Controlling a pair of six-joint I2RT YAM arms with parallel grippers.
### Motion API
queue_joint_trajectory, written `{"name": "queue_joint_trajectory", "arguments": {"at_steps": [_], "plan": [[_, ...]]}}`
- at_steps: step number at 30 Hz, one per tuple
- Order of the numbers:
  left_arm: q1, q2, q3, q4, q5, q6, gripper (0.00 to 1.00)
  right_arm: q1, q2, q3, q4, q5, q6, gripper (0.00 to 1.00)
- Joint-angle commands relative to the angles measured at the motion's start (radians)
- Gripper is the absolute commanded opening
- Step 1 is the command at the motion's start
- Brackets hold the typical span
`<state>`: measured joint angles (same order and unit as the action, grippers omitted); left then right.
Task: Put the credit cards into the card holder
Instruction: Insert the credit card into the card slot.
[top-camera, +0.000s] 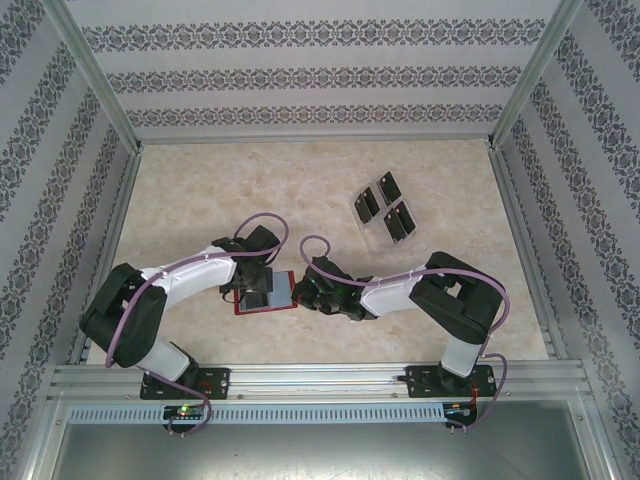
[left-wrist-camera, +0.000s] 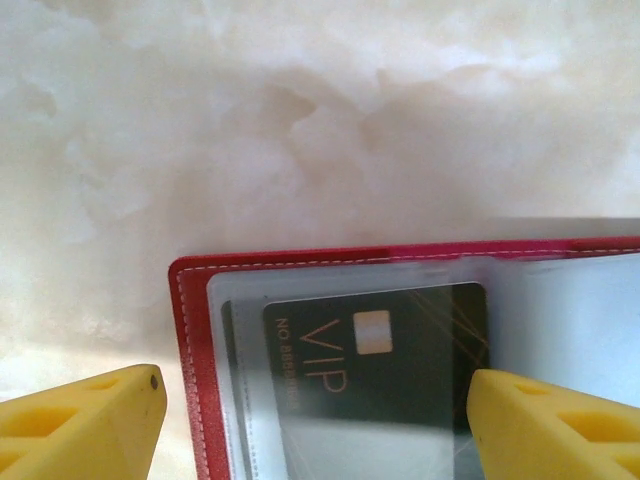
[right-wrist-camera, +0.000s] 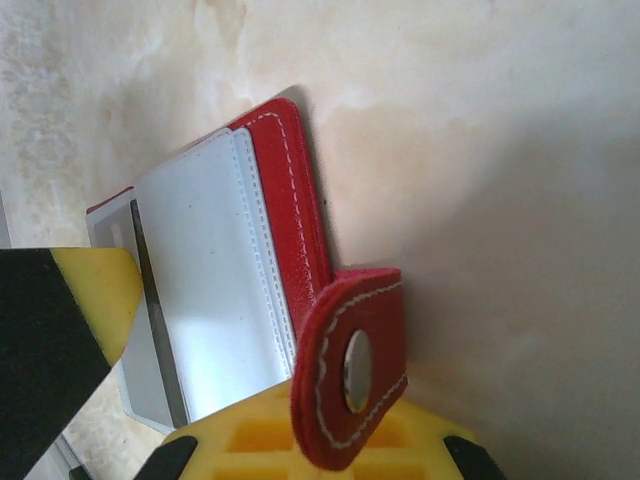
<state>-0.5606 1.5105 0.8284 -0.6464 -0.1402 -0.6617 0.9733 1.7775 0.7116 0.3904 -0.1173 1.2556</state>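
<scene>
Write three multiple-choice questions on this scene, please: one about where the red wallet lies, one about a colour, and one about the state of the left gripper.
1. Where is the red leather-like folding wallet?
A) in a clear plastic rack
B) on the marble-pattern table, between the two grippers
C) on the metal rail

2. What colour is the thin rectangular card in the wallet's clear pocket?
A) white
B) blue
C) black

3. How does the left gripper stand?
A) open
B) shut on the card
C) shut on the snap tab

Answers:
1 B: it lies open on the marble-pattern table, with the left gripper above it and the right gripper at its edge.
2 C: the card is black with gold "VIP" lettering.
3 A: its yellow fingers stand far apart.
</scene>
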Motion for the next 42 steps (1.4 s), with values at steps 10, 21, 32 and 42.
{"name": "queue_joint_trajectory", "arguments": {"at_steps": [10, 21, 32, 42], "plan": [[0.011, -0.075, -0.009, -0.003, 0.040, -0.017, 0.80, 0.027, -0.043, 0.114, -0.138, -0.014, -0.115, 0.00], [0.007, -0.058, -0.075, 0.088, 0.099, -0.040, 0.80, 0.037, 0.070, 0.160, -0.090, -0.024, -0.064, 0.00], [0.000, -0.030, -0.113, 0.140, 0.113, -0.064, 0.80, 0.033, 0.074, 0.111, -0.083, 0.006, -0.026, 0.00], [0.002, -0.058, -0.119, 0.023, 0.049, -0.089, 0.79, 0.024, 0.082, 0.098, -0.134, 0.008, 0.004, 0.00]]}}
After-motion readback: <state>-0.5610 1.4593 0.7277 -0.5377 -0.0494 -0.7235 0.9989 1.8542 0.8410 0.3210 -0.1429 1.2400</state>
